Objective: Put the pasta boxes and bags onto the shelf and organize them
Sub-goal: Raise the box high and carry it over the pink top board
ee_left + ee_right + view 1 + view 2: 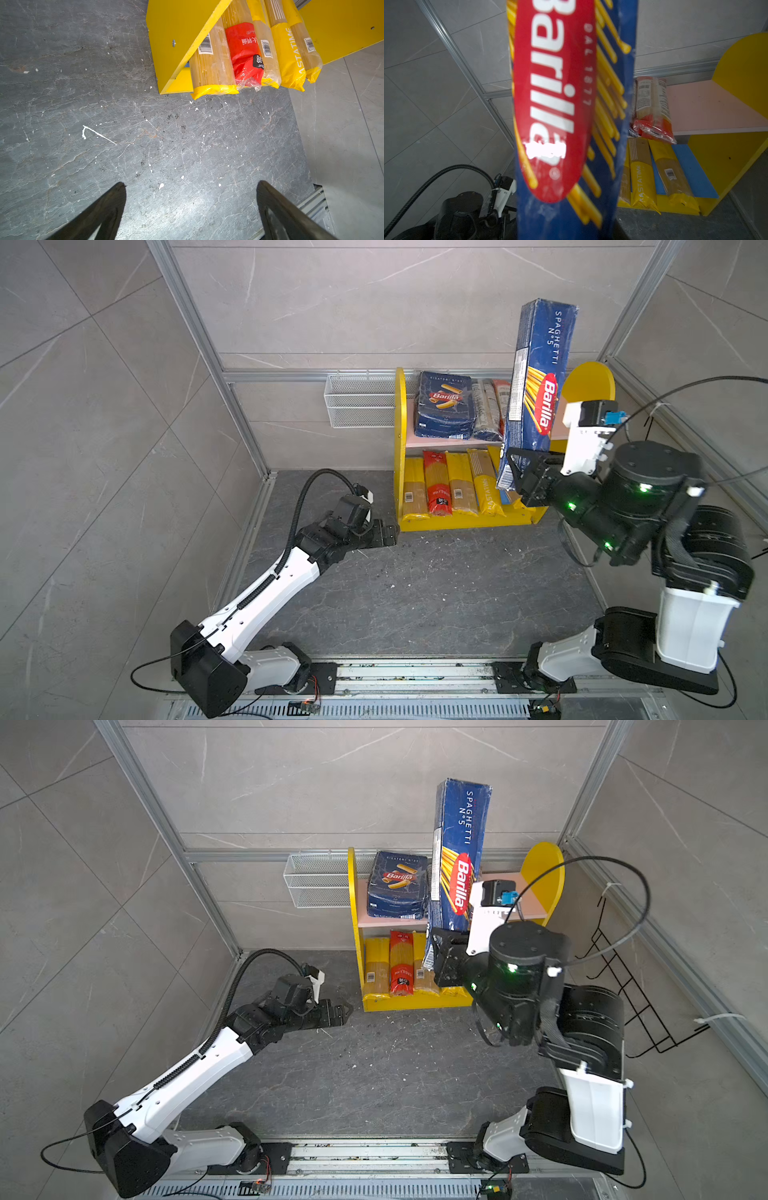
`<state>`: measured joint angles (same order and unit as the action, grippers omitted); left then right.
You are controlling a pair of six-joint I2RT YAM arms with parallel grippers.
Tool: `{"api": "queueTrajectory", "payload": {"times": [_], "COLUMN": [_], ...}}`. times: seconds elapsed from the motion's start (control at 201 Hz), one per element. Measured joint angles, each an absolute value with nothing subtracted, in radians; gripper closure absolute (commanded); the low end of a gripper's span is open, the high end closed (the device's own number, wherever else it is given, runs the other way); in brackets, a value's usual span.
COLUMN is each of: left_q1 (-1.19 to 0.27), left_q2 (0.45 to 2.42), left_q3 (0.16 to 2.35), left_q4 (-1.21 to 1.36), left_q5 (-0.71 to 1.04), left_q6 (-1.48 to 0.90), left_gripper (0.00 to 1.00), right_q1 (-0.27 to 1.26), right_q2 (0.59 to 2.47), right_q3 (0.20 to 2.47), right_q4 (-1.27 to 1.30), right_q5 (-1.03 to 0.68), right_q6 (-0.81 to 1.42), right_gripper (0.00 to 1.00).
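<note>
My right gripper (519, 477) (440, 963) is shut on the low end of the long blue Barilla spaghetti box (540, 381) (457, 857) (566, 124). The box stands nearly upright in front of the yellow shelf (400, 439) (353, 919). The wide rigatoni box (444, 406) (397, 886) leans on the pink upper board, beside a dark bag (486, 410) and a red-and-clear bag (652, 110). Several yellow bags and a red bag (436, 485) (245, 52) lie on the lower board. My left gripper (388, 533) (191, 182) hangs open and empty over the mat, left of the shelf.
A white wire mesh basket (357, 406) (316, 886) hangs on the back wall left of the shelf. A black wire rack (636, 1002) hangs on the right wall. Aluminium rails (245, 414) edge the dark stone mat (415, 593).
</note>
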<state>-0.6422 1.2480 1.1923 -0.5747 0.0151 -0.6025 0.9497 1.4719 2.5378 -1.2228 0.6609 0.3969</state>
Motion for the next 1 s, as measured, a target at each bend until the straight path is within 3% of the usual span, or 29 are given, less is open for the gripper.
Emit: {"api": "queueTrajectory", "payload": {"times": [0.189,0.378,0.583,0.836,1.001], "left_q1": [-0.587,-0.540,-0.510,-0.509,-0.509], "left_q2": [1.208,1.155,1.153,1.195,1.238], "left_q3": [1.169,1.164,1.164,1.188,1.222], "left_q4": [-0.579,-0.603,-0.617,-0.637,-0.643], "left_q5": [0.032,0.032,0.031,0.028,0.028], "left_q6": [-0.598,-0.580,-0.570,-0.567,-0.567], "left_gripper": [0.00,0.00,0.00,0.00,0.00], "right_q1": [0.669,0.387,0.043,-0.136,-0.214], "right_q2": [1.528,1.654,1.687,1.902,1.972], "right_q3": [2.534,2.729,2.690,2.797,2.797], "right_q4": [-1.239,-1.287,-1.238,-1.139,-1.108], "right_q5": [0.426,0.138,-0.157,-0.450,-0.540], "right_q6": [0.473,0.504,0.606,0.706,0.740], "right_gripper": [0.63,0.62,0.63,0.62,0.62]}}
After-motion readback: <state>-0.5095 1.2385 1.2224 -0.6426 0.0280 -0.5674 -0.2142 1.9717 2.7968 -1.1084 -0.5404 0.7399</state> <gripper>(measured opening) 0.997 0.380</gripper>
